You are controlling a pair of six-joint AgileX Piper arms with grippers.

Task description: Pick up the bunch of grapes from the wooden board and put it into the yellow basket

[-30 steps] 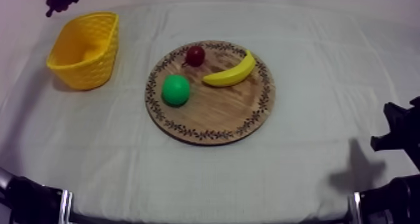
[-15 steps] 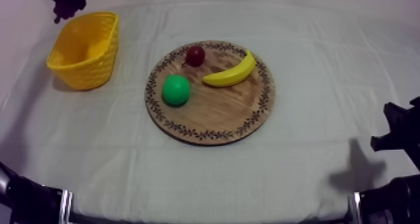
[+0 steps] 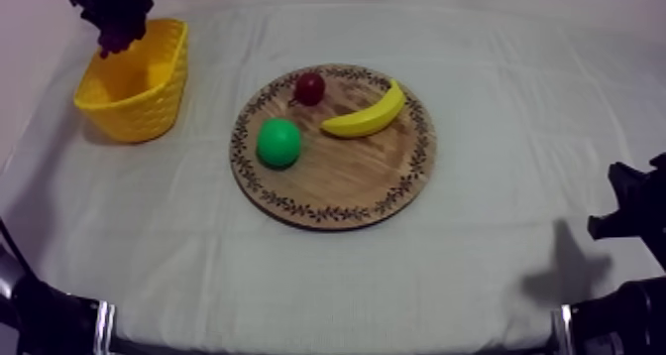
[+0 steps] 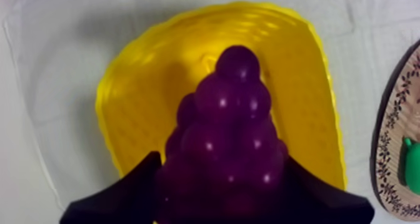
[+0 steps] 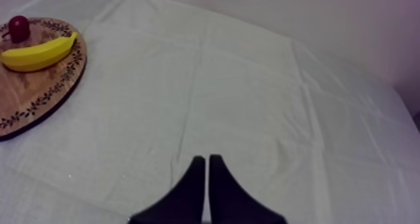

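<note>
Across the whole table lies the grey-white cloth [image 3: 496, 280], creased but flat. Mid-table on it sits the round wooden board [image 3: 347, 185] w/ patterned rim. Well apart from it, at my left far corner, stands the yellow basket [image 3: 134, 96], mouth up.

Next in size, my arms. The left gripper [image 4: 220, 173] hangs over the basket, fingers clamped on both flanks of the bunch of grapes [image 4: 228, 126]. The right gripper [image 5: 207, 159] hovers well up at my right over bare cloth, fingers pressed together in a narrow wedge, holding nothing.

Banana [image 3: 367, 113] lies on the board's far side. Grapes: off the board, in the air, above the basket's far rim in the top view. From the left wrist view the narrow tip points down into the basket mouth. Green fruit [image 3: 278, 143], prob. the pear, sits on the board's left part. Small red fruit [image 3: 310, 87] is near the far rim, close to the banana's end.

Handling, my guess: toy bunch, so prob. light and stiff, moulded as one lump, no give. Glossy berries = slippery, but the bumps let pads seat in the grooves betw. berries. Best hold is where I have it, across the wide end, tip free below.

Task looks approx. at the release step: get the bunch centred over the mouth, then let go. Risk: the hard lump may bounce off the rim, or a bump could tip the light basket.
</note>
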